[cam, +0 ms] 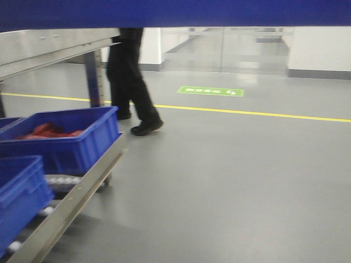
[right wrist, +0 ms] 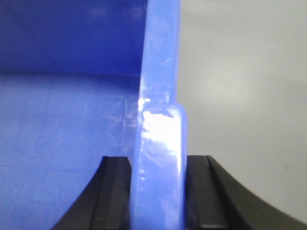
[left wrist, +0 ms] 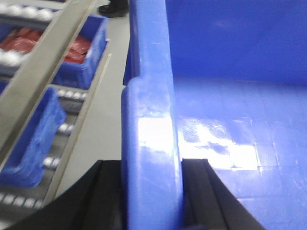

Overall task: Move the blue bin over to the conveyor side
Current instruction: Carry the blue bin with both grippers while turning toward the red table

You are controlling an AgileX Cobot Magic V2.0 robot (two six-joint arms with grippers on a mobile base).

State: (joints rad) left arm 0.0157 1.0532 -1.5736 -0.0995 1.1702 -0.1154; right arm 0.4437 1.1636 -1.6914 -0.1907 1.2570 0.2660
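Currently, blue bin [cam: 175, 12] held upright, opening upward, long axis running left to right across the front view's top; left gripper [left wrist: 152, 165] and right gripper [right wrist: 158, 163] each clenched on opposite rims.

Bin [left wrist: 230, 124]: side walls between the fingers of left gripper [left wrist: 153, 194] and right gripper [right wrist: 158, 194]. Left of left gripper, below: roller rack [left wrist: 79, 129], near tub [left wrist: 33, 139] and far tub [left wrist: 79, 67] on it. Right of right gripper: floor [right wrist: 240, 96]. Ahead: person [cam: 129, 76] walking.
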